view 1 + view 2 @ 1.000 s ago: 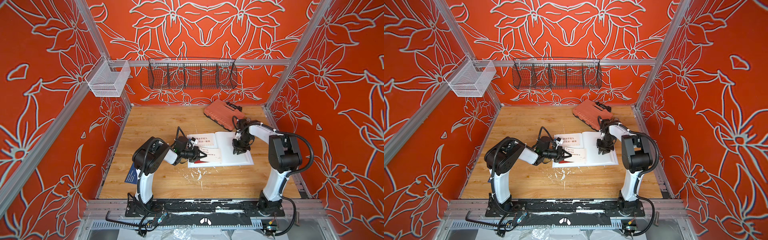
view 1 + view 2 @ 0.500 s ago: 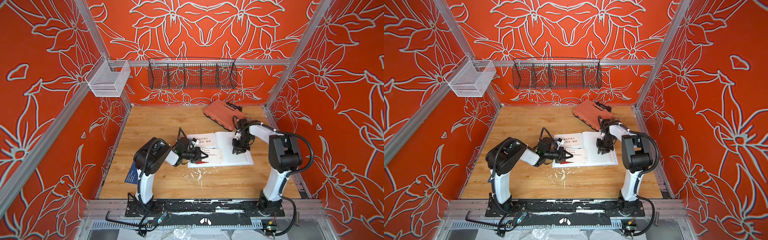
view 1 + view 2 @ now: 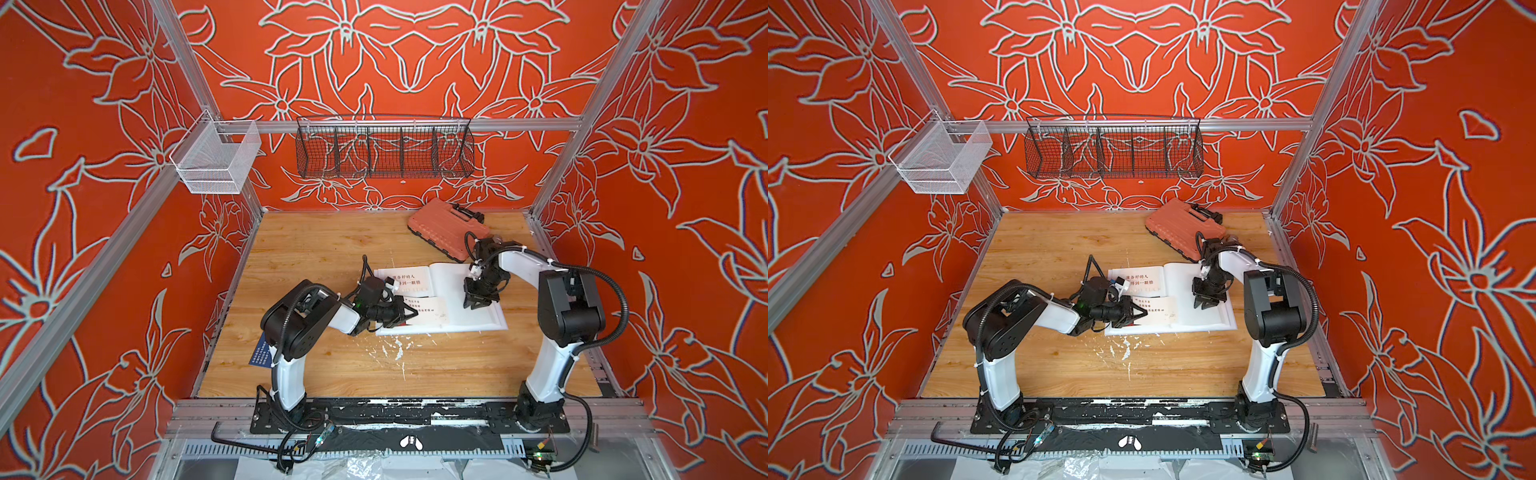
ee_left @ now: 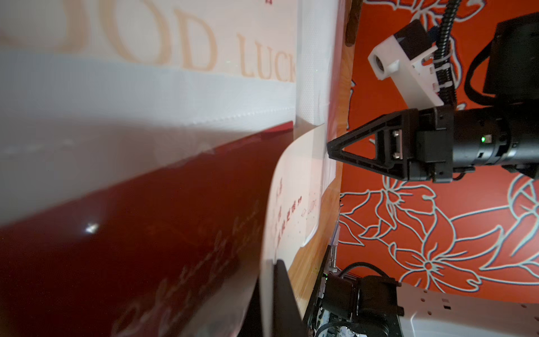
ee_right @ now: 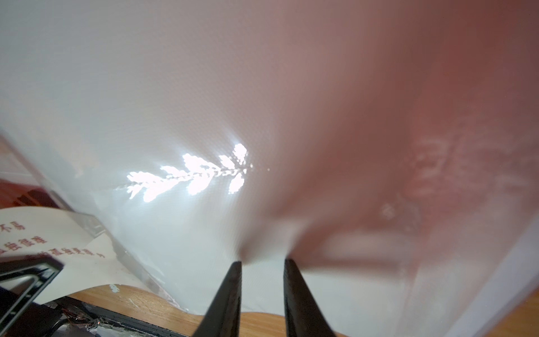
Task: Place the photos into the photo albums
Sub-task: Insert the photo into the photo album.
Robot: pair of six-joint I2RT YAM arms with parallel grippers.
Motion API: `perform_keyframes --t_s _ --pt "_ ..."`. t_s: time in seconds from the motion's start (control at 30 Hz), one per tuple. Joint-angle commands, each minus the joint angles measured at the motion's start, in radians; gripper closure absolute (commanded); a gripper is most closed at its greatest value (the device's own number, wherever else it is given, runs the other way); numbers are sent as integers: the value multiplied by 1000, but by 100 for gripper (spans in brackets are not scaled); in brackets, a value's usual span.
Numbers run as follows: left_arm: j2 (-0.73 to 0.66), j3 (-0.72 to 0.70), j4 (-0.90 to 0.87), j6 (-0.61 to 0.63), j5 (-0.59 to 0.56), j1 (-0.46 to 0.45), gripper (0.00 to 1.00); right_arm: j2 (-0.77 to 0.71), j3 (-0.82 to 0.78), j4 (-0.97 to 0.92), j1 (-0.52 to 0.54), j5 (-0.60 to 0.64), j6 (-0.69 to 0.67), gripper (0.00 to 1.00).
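Note:
The photo album lies open mid-table, white pages up. My left gripper is shut on a white photo with small Chinese text. That photo bows over the lower left page, above a dark red photo under film. Another white photo fills the upper left pocket. My right gripper stands narrowly open, tips down on the glossy right page. A navy photo lies by the left arm's base.
An orange ribbed case lies behind the album, close to the right arm. A black wire basket hangs on the back rail and a white mesh basket on the left rail. White flecks mark the wood in front of the album.
My left gripper has edged slightly towards the album's middle with the white photo in it. The right gripper stays on the right page, its jaws barely wider.

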Motion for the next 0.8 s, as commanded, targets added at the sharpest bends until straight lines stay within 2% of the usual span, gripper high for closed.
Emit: perform_keyframes --t_s 0.0,0.23,0.57,0.77 --pt "-35 18 -90 33 -43 -11 100 -34 2 -18 2 1 -24 71" --pt "-8 58 -102 26 -43 -33 100 -34 16 -18 2 -12 -36 68" --pt "18 76 -88 13 -44 -41 100 -143 13 -15 -39 70 -34 45" --pt "35 96 -91 14 -40 -52 100 -134 -32 17 -95 20 -50 35"
